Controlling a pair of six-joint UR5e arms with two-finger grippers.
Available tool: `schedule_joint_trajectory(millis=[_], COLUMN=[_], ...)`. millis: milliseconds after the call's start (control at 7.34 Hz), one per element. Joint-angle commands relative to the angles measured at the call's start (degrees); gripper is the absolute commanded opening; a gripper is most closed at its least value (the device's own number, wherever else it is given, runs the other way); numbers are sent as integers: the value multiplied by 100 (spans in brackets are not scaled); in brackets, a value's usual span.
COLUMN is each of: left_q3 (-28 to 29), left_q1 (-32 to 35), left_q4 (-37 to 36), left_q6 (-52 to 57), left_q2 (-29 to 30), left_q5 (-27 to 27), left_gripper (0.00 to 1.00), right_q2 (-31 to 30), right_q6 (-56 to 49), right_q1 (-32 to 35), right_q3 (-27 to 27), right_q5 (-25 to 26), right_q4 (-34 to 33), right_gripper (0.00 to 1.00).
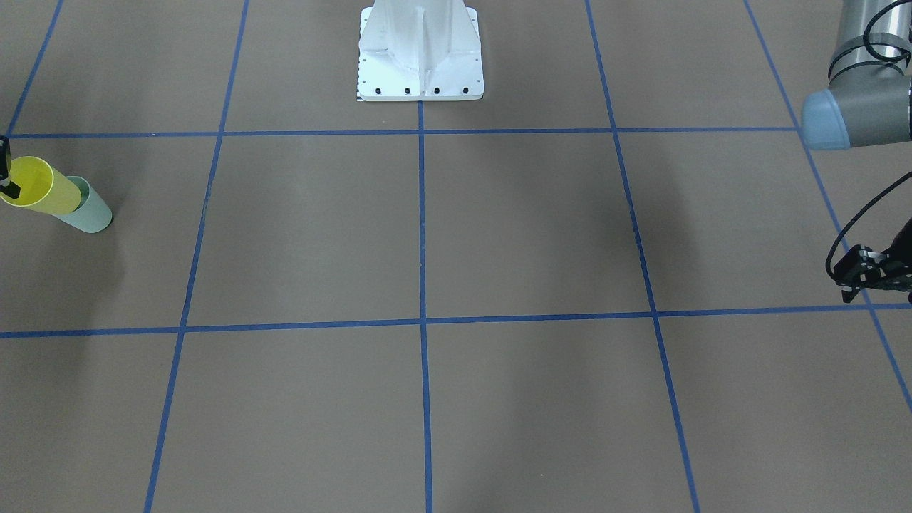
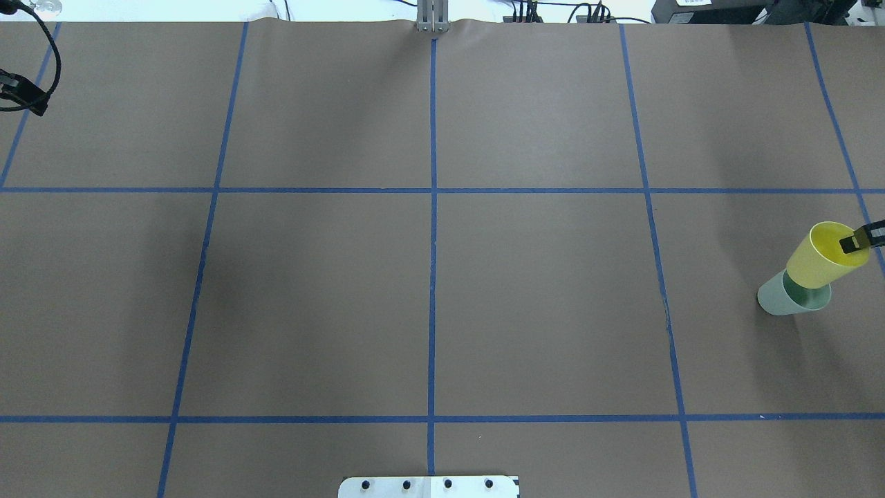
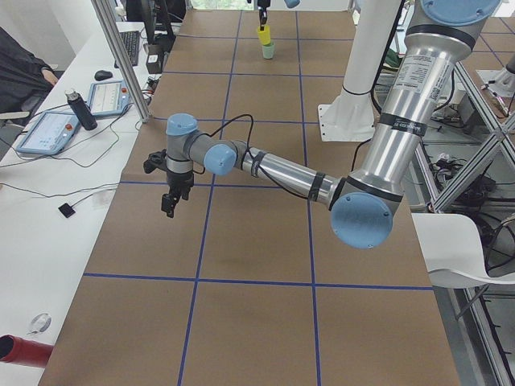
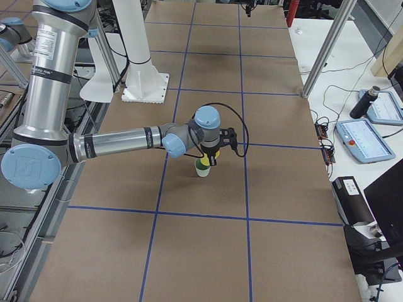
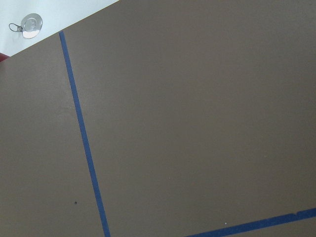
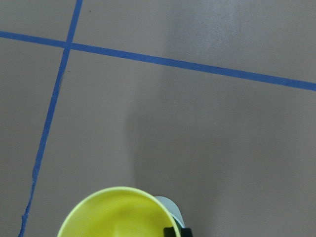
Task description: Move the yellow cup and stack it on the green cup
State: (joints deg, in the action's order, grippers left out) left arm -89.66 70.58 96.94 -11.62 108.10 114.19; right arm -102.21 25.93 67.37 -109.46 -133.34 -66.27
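While the right gripper point(image 4: 211, 156) is clamping the wall of the yellow cup point(image 2: 819, 266), one black finger point(image 2: 856, 242) is reaching down inside the rim and lying against the inner wall. The yellow cup is being held mouth up, far out to the robot's right of the white pedestal point(image 1: 420, 64). Its bottom is just over the green cup's mouth, and the yellow wall is showing above the green rim. The green cup is resting upright on the brown table point(image 1: 534, 235), directly beneath the yellow one and equally far to that side of the pedestal, within one square of the blue tape grid point(image 1: 422, 214). The right arm is stretching out low from beside the pedestal toward the two cups. The left gripper point(image 3: 169, 207) is hanging above the table well off to the pedestal's other side, pointing down and touching nothing; its fingers are apart. Its wrist camera is showing brown paper crossed by tape lines.
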Motion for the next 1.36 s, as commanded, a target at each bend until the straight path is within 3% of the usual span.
schedule_joint_trajectory(millis=[0, 545, 817, 1226], left_q3=[-7, -51, -16, -16], left_q1=[9, 17, 9, 17], left_q4=[0, 0, 0, 0], left_q6=[2, 2, 2, 2], left_q2=[1, -17, -17, -17], left_q5=[7, 15, 15, 7], left_gripper=[100, 100, 100, 100], right_q2=[0, 8, 17, 52], right_q6=[0, -9, -26, -71], right_q1=[-40, -110, -128, -110], right_q3=[38, 74, 100, 196], right_q5=[1, -8, -8, -25], right_q4=[0, 0, 9, 88], right_gripper=[0, 0, 100, 100])
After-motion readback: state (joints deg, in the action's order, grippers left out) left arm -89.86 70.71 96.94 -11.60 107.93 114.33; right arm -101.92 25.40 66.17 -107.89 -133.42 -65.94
